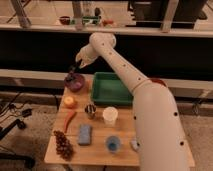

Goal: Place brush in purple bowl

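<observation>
The purple bowl [75, 84] stands at the table's far left corner, left of the green tray. My gripper [75, 68] hangs just above the bowl, at the end of the white arm [117, 65] that reaches in from the right. A dark slim shape, the brush [73, 77], sits between the gripper and the bowl, its lower end in the bowl. I cannot tell whether the gripper still holds it.
The wooden table [95, 150] carries a green tray [111, 88], an orange [69, 101], a carrot [69, 120], grapes [62, 144], a blue sponge [85, 134], a white cup [110, 116], a blue cup [113, 144] and a small metal cup [90, 110]. The arm covers the table's right side.
</observation>
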Tool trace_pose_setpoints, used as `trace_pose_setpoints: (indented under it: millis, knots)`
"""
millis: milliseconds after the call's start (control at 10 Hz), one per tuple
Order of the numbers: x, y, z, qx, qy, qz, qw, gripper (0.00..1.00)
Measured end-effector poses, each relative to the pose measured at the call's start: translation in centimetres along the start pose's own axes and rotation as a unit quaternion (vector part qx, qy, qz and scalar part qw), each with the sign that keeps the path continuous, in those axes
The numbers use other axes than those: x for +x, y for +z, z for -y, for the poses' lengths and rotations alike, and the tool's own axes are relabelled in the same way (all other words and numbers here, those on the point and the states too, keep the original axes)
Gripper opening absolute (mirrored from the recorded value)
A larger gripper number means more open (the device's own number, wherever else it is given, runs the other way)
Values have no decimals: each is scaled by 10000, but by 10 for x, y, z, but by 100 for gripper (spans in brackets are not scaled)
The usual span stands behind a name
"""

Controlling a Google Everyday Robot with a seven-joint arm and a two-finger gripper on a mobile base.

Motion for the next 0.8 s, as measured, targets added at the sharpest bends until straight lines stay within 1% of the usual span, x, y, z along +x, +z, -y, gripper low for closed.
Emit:
trace_pose_setpoints:
  millis: [100,400,500,800]
  knots:
    - [5,6,0,-36,-19,-20,10000,14]
    - [8,16,6,-107,-130,-59,9998,14]
    - [7,22,11,-138,-209,-72,9997,14]
    - [20,24,7,-256,-319,-228,9989,14]
